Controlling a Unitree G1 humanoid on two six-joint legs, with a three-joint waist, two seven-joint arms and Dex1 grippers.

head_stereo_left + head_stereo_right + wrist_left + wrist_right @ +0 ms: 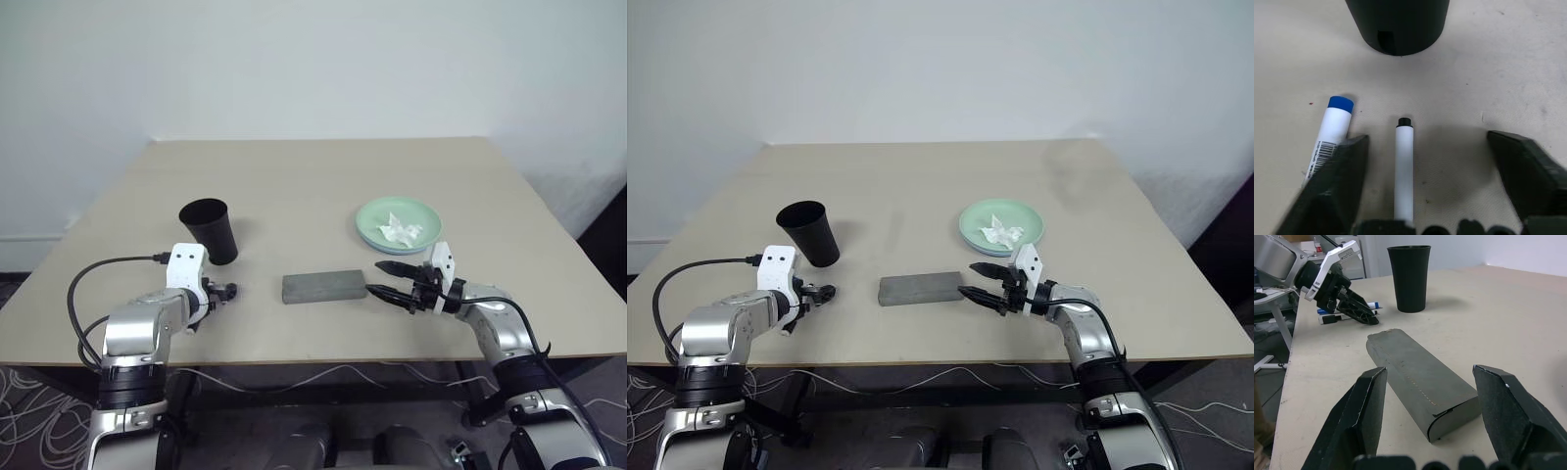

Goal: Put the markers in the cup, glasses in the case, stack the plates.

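Observation:
The black cup (211,230) stands upright at the left of the table. Two white markers lie on the table just in front of it. One marker with a black tip (1404,166) lies between the fingers of my open left gripper (1427,139), untouched. The blue-capped marker (1332,132) lies just outside one finger. The grey case (324,287) lies shut at the middle front. My right gripper (387,279) is open, level, with its tips at the case's right end. A mint green plate (423,211) sits behind it, with a bluish edge under its near rim. The glasses are out of view.
A crumpled white paper scrap (400,231) lies in the green plate. The table's front edge (323,360) runs close below both grippers. Cables trail on the floor under the table. The far half of the tabletop is bare.

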